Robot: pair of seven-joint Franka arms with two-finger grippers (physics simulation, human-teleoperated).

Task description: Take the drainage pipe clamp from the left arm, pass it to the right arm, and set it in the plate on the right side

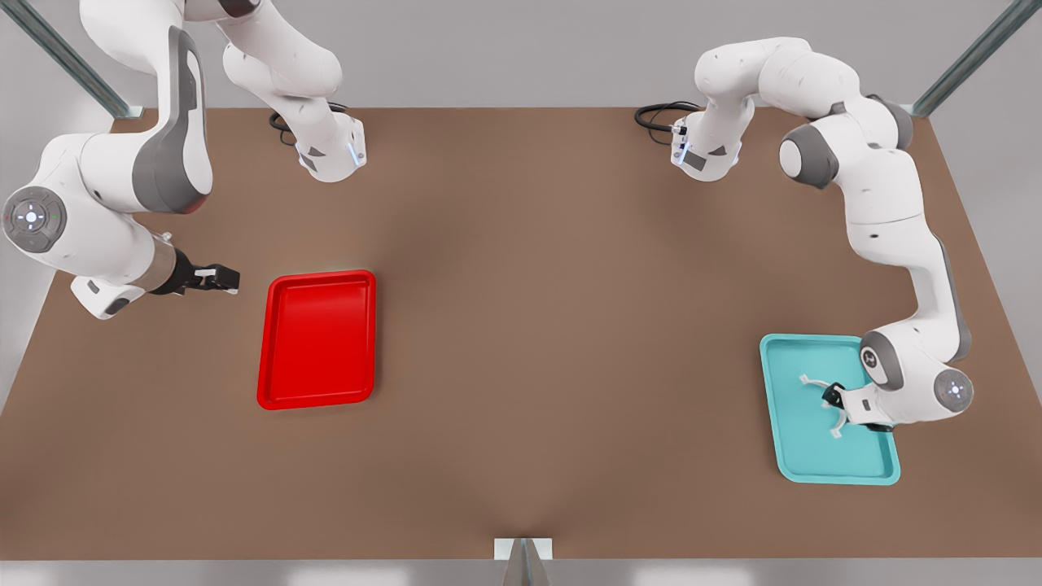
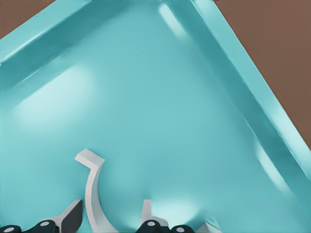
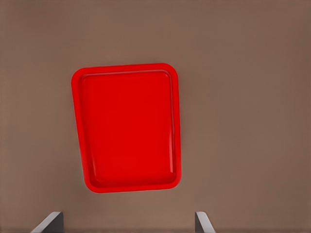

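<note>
The drainage pipe clamp (image 1: 814,384), a thin white half-ring with bent end tabs, lies in the teal tray (image 1: 822,464) at the front view's right. My left gripper (image 1: 832,400) is down over it. In the left wrist view the clamp (image 2: 93,187) curves between the gripper's (image 2: 112,211) spread fingers, which stand open around its arc. The red plate (image 1: 317,338) lies empty at the front view's left. Just beyond its far left corner hovers my right gripper (image 1: 220,278); its wrist view looks down on the plate (image 3: 129,126) with the gripper (image 3: 127,221) open.
The teal tray's raised rim (image 2: 252,107) runs close beside the clamp. Both arm bases (image 1: 330,150) stand at the back of the brown table. A wide stretch of bare tabletop (image 1: 570,325) separates the two trays.
</note>
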